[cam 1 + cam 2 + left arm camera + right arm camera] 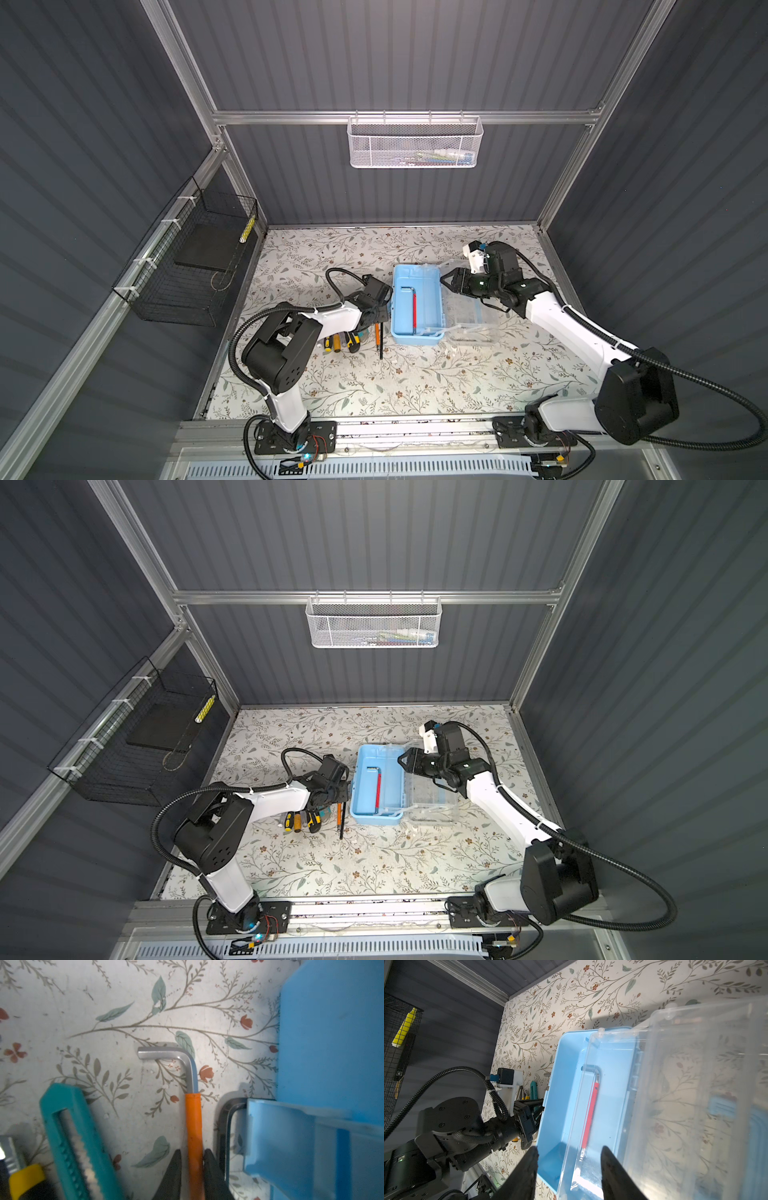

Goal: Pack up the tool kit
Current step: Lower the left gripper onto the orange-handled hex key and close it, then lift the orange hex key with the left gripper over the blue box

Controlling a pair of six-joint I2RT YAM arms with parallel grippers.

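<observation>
The light-blue tool kit box (401,320) (363,800) stands open mid-table, its clear lid (471,311) (695,1084) swung out to the right. A red-sleeved hex key (414,309) (590,1113) lies inside. Left of the box, an orange-sleeved hex key (194,1126) (377,332) lies on the table. My left gripper (192,1159) (376,320) straddles its sleeve, narrowly open, with a thin gap on one side. A dark hex key (223,1126) lies next to the box handle (291,1147). My right gripper (571,1157) (444,280) hovers open over the box's right rim.
A teal utility knife (68,1136) and yellow-black screwdrivers (340,343) (301,821) lie under the left forearm. A white mesh basket (415,143) hangs on the back wall. A black wire basket (187,266) holding a yellow marker (248,230) hangs on the left wall.
</observation>
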